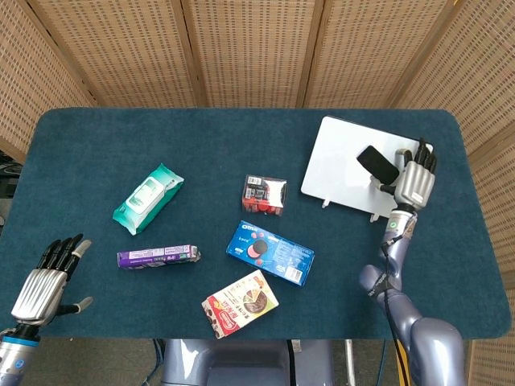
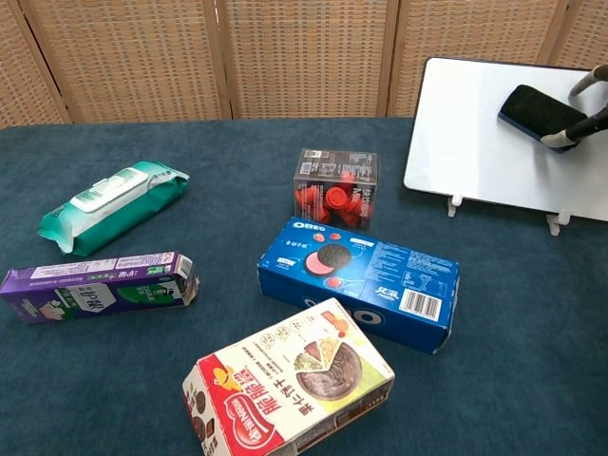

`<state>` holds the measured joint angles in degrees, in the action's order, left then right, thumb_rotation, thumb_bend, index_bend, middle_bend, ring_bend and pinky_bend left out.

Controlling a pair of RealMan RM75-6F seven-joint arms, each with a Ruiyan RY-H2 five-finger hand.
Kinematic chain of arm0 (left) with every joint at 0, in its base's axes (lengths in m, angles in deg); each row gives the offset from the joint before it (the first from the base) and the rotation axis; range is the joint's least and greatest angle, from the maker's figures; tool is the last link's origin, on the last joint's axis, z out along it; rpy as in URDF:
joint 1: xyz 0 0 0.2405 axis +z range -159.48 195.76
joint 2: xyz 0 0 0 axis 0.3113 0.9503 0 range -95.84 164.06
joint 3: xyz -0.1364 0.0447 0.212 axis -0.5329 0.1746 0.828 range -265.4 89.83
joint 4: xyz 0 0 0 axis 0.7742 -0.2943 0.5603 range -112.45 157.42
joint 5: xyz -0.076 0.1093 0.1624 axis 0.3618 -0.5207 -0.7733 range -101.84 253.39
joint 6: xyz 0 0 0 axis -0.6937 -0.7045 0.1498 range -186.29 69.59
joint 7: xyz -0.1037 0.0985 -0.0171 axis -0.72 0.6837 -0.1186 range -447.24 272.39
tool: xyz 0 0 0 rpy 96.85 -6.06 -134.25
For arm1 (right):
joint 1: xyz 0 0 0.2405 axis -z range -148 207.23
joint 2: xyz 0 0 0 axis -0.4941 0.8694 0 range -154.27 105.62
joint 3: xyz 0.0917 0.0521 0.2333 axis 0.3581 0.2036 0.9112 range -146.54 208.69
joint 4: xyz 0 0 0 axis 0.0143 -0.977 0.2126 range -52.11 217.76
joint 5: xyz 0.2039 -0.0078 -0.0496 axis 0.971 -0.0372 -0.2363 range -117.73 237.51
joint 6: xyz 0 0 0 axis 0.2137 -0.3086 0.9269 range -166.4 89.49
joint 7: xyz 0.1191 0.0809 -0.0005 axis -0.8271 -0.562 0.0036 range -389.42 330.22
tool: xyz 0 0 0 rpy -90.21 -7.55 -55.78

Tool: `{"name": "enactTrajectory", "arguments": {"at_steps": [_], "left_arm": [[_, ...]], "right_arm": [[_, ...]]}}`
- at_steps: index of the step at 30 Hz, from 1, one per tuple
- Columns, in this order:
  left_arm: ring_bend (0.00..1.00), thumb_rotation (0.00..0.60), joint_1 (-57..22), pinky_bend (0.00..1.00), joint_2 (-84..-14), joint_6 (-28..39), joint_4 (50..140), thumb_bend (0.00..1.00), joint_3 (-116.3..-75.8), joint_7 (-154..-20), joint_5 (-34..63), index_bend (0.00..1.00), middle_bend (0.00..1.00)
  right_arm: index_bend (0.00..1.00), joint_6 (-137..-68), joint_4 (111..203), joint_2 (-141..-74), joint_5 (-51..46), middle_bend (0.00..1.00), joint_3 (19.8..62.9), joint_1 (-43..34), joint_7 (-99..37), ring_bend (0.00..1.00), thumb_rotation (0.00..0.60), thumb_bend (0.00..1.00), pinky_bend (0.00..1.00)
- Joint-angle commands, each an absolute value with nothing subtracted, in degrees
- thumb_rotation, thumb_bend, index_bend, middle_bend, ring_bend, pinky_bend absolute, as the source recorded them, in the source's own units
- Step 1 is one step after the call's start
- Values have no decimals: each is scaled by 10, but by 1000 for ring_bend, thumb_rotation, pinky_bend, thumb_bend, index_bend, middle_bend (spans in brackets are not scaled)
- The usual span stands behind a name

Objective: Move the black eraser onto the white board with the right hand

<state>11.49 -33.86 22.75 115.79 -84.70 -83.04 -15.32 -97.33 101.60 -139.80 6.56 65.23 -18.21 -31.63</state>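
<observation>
Held above the table's [image 1: 96, 129] near-left corner, the left hand [image 1: 44, 285] is empty, fingers apart. Further right, the black eraser [image 1: 377, 163] lies on the white board [image 1: 338, 161]. Just beside it, the right hand [image 1: 414, 178] looks released, though fingertips [image 2: 570, 138] touch the eraser's edge. Withdraw straight rightward, lifting fingers clear first, so nothing drags it off.

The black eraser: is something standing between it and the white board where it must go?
Nothing visible does. The black eraser already lies on the white board, with the right hand at its right end; whether the fingers grip it is unclear.
</observation>
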Motion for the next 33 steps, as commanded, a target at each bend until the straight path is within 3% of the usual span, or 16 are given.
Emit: {"name": "enactTrajectory", "arguments": {"at_steps": [1, 10, 21, 25, 28, 33], "left_arm": [[0, 600, 115, 0, -338, 228, 1158, 137, -847, -830, -154, 0, 0], [0, 600, 117, 0, -335, 235, 1161, 137, -845, -833, -161, 0, 0], [0, 600, 121, 0, -331, 246, 1162, 137, -844, -840, -170, 0, 0], [0, 600, 124, 0, -329, 254, 1163, 136, -842, -840, -177, 0, 0], [0, 600, 127, 0, -329, 263, 1165, 136, -840, -836, -186, 0, 0], [0, 600, 129, 0, -331, 267, 1165, 136, -838, -830, -192, 0, 0]], "right_arm": [[250, -976, 1025, -1393, 63, 0, 650, -174, -325, 0, 600, 0, 0], [223, -1031, 1092, -1368, 39, 0, 636, -141, -359, 0, 600, 0, 0], [168, -1153, 1301, -1287, -23, 0, 596, -45, -402, 0, 600, 0, 0], [168, -1211, 1426, -1224, -75, 0, 557, 15, -415, 0, 600, 0, 0], [168, -1267, 1515, -1158, -146, 0, 488, 81, -427, 0, 600, 0, 0], [168, -1303, 1552, -1105, -202, 0, 435, 126, -423, 0, 600, 0, 0]]}}
